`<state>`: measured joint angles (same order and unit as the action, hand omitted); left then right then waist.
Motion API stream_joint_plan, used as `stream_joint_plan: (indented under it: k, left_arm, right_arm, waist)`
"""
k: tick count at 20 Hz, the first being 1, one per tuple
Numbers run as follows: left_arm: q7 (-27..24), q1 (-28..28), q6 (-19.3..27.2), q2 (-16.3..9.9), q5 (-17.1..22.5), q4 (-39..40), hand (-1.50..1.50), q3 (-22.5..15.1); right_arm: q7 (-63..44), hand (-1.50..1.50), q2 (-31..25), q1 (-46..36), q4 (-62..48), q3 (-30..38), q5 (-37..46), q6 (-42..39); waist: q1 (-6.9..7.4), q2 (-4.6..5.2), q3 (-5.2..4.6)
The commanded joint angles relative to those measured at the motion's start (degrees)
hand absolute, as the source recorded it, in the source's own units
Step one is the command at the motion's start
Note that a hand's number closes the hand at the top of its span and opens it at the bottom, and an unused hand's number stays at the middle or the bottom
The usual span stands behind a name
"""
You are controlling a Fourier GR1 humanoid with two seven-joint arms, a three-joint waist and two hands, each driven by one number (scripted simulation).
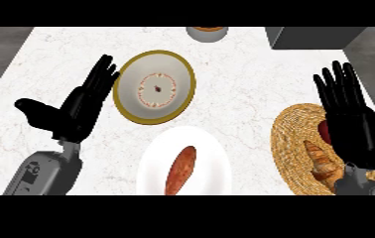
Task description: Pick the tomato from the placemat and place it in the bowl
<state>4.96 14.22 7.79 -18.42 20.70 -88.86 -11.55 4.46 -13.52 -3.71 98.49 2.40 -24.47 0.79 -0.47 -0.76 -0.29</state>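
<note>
A woven straw placemat lies at the right of the counter. On it a red tomato shows only as a sliver, mostly hidden behind my right hand, which hovers over the mat with straight fingers pointing away. A croissant also lies on the mat, just below the tomato. The bowl, cream with a gold rim and a patterned centre, stands left of centre. My left hand rests open beside the bowl's left rim, fingers up, thumb spread to the left.
A white plate with a sweet potato sits in front of the bowl. A small cup stands at the counter's far edge. A dark grey box occupies the far right corner.
</note>
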Motion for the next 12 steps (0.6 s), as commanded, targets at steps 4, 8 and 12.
stream_joint_plan:
  k: [4,8,12]
  left_arm:
    - [2.5,-2.3,-2.5,-5.8,-2.4,1.6,0.00,2.3]
    - [5.2,-1.2,-2.8,-7.0,-2.6,3.5,0.00,1.7]
    - [8.4,-2.4,-4.5,-8.8,-1.1,1.8,0.00,3.4]
  right_arm:
    - [0.8,1.50,-12.4,0.3,-13.4,7.0,-2.0,-13.8]
    - [8.0,1.50,-27.0,1.3,-9.2,4.2,21.5,-12.4]
    - [34.6,-1.50,-15.2,7.4,-24.7,4.3,21.9,-13.0]
  waist:
    - [1.34,1.04,0.38]
    - [1.01,1.64,0.03]
    - [1.00,0.93,0.51]
